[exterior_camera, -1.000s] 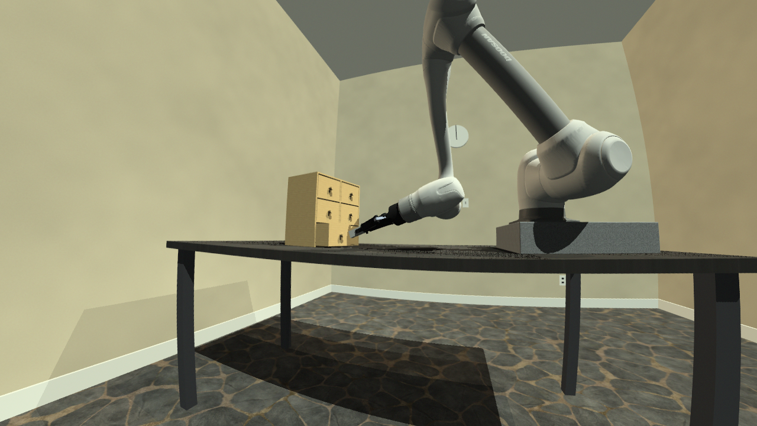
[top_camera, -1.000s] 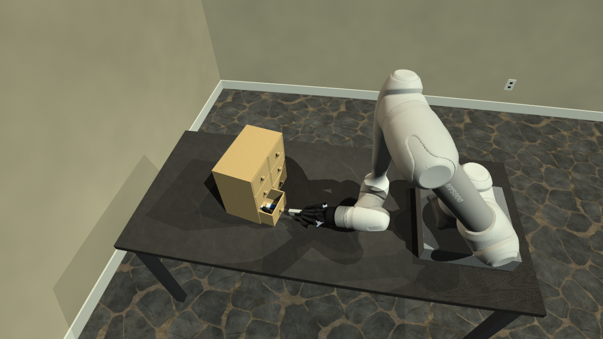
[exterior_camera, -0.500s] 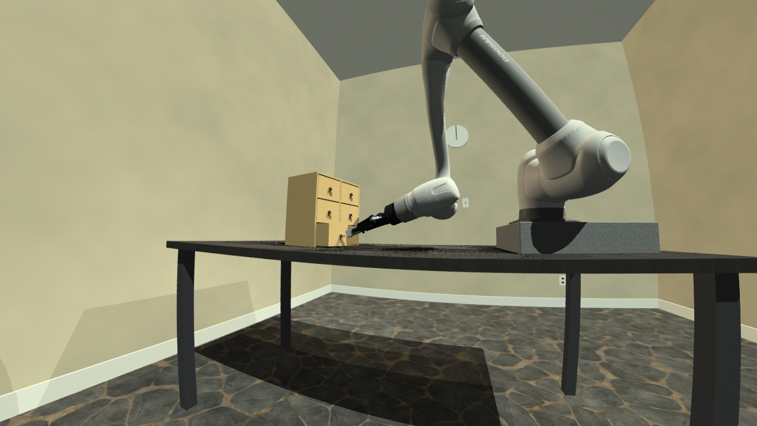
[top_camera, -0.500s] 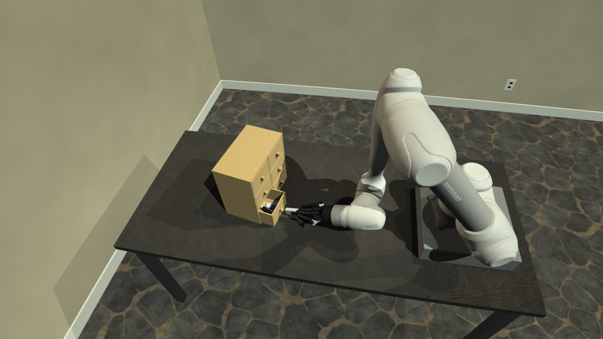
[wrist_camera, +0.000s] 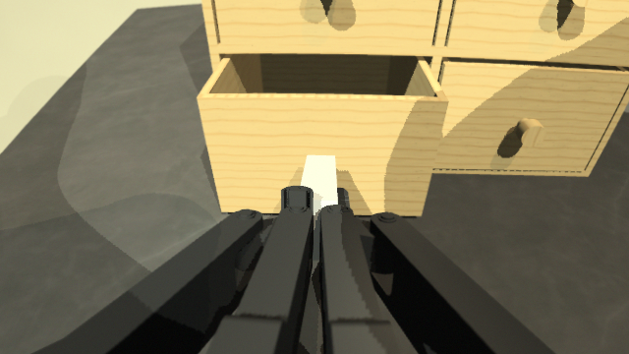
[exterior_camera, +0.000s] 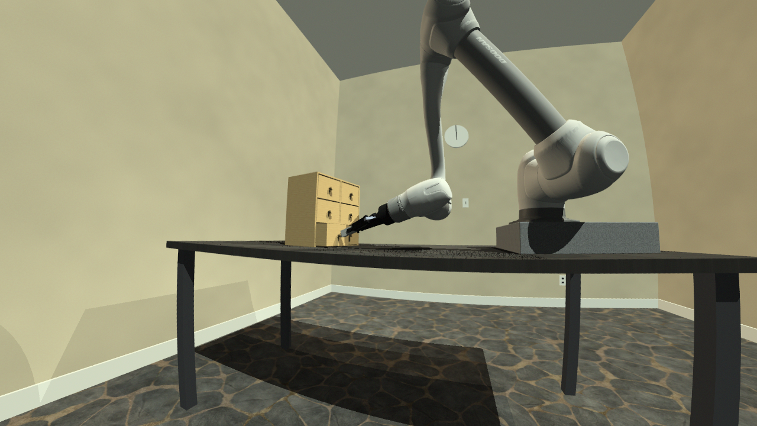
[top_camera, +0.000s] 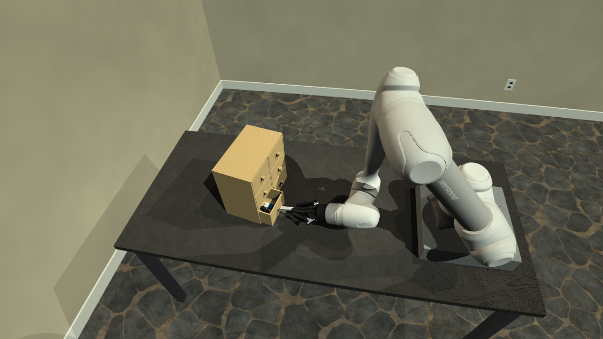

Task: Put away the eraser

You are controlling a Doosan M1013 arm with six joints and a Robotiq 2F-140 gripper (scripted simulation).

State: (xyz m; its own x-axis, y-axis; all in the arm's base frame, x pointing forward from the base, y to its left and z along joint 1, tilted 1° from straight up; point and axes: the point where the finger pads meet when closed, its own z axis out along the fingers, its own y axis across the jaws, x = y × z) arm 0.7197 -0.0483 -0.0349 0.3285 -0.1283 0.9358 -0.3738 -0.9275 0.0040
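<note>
The drawer (wrist_camera: pixel 321 128) is being pushed in by the gripper (wrist_camera: pixel 316 197), fully closed on nothing; a straight, gentle push is needed.

A small wooden chest (exterior_camera: pixel 322 209) is seen standing near the counter's (exterior_camera: pixel 455 255) far left end. Its bottom drawer (exterior_camera: pixel 335 233) is drawn partly out. The tool (exterior_camera: pixel 350 230) is held closed, angled down toward that drawer's front, with a pale tip shown at its end. The arm's grey base block (exterior_camera: pixel 579 236) is seated toward the right end.
</note>
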